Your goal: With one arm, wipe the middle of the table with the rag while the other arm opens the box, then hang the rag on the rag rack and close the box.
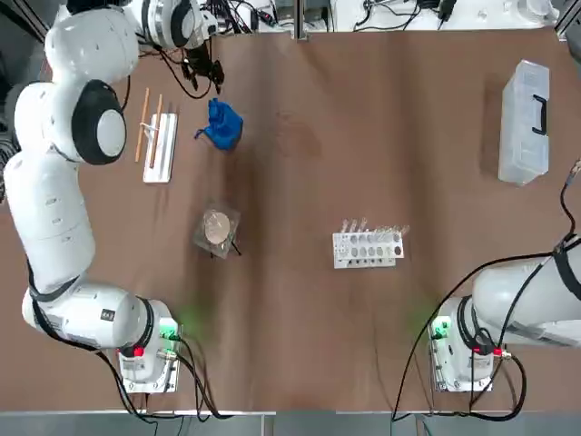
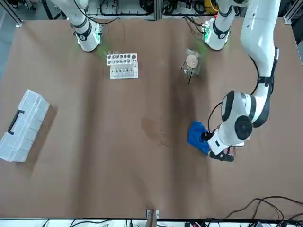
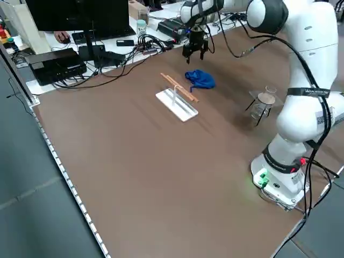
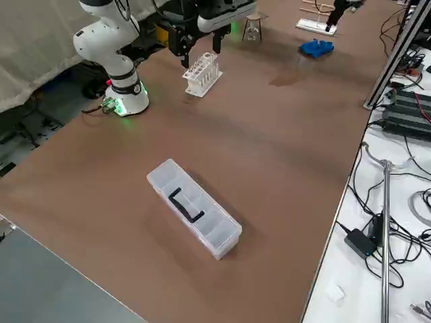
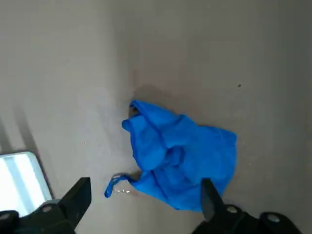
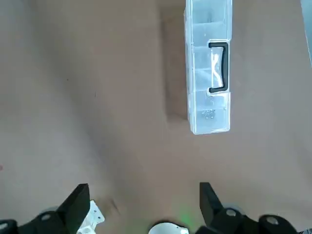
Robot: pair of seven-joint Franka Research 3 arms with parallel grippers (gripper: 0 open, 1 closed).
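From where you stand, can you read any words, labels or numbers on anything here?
Nothing can be read for certain.
Left arm: a band of small dark lettering, too small to read.
Box: a faint mark on its lid, too blurred to read.
Rag, rag rack: no text.

White bench (image 4: 377, 222) strewn with cables (image 3: 115, 56), dark monitor (image 3: 75, 16), grey floor (image 3: 32, 193), perhaps a pale curtain (image 4: 34, 47).

Blue rag (image 1: 223, 124) crumpled beside rack (image 1: 159, 143) — box (image 1: 526, 121) shut.
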